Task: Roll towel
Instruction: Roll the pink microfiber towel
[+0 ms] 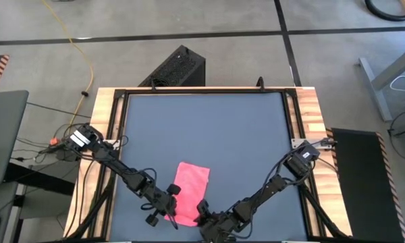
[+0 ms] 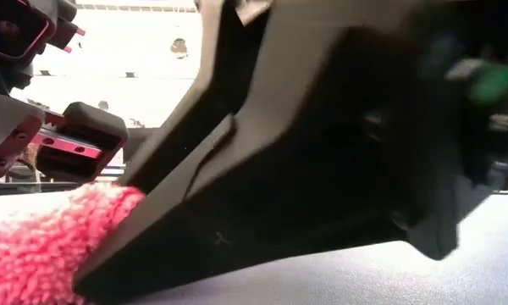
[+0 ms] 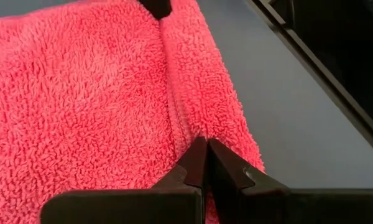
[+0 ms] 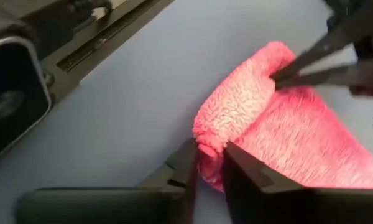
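Right wrist view: right gripper (image 4: 208, 155) pinching towel (image 4: 280, 124).

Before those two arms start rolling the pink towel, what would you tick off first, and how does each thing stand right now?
1. Towel on the table, flat at its far end: ok.
2. Right gripper closed on the towel's near corner, cloth between its fingers: ok.
3. Left gripper shut, fingertips pressed on the towel near its near edge: ok.
4. Whether the left gripper actually holds any cloth: cannot tell.
5. Near edge already lifted and curling to begin the roll: ok.
6. Clear tabletop ahead of the towel to roll into: ok.
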